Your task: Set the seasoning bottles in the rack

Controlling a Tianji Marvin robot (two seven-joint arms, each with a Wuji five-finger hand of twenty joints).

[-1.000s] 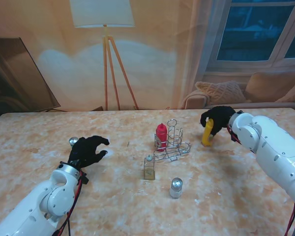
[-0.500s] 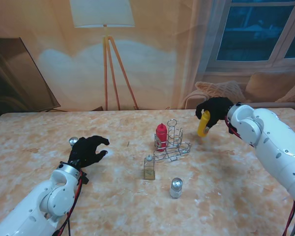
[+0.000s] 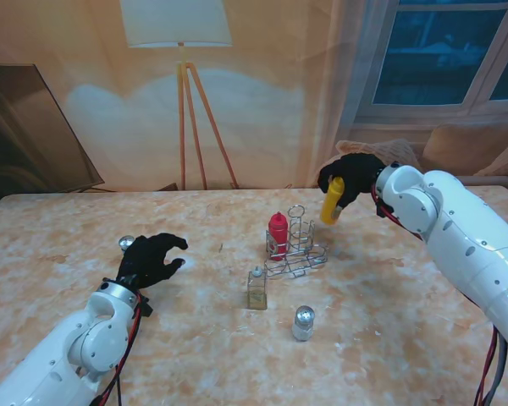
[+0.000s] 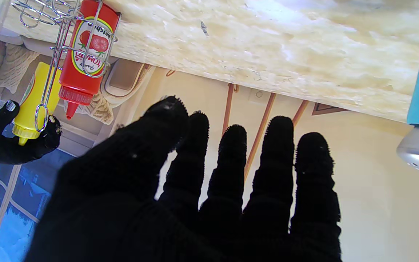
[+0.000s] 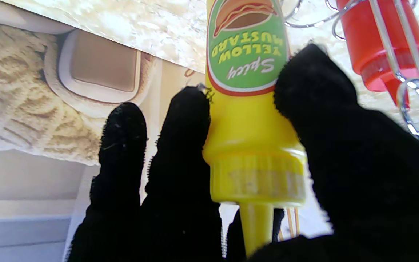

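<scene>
Holding Mustard Above the Rack

Gripping the yellow mustard bottle (image 3: 331, 200) in midair, the right hand (image 3: 353, 176) hangs just beyond the wire rack (image 3: 296, 249). One red ketchup bottle (image 3: 278, 234) stands in the rack. Three more wait on the counter (image 3: 406, 321): a glass jar (image 3: 256, 289), a silver-capped shaker (image 3: 303, 322), a blue shaker (image 3: 126, 244). The left hand (image 3: 152, 259) hovers empty, fingers spread, with the blue shaker right beside it.

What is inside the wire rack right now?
One red ketchup bottle stands in the wire rack; its other rings look empty. The right robot hand holds the yellow mustard bottle outside it.
</scene>
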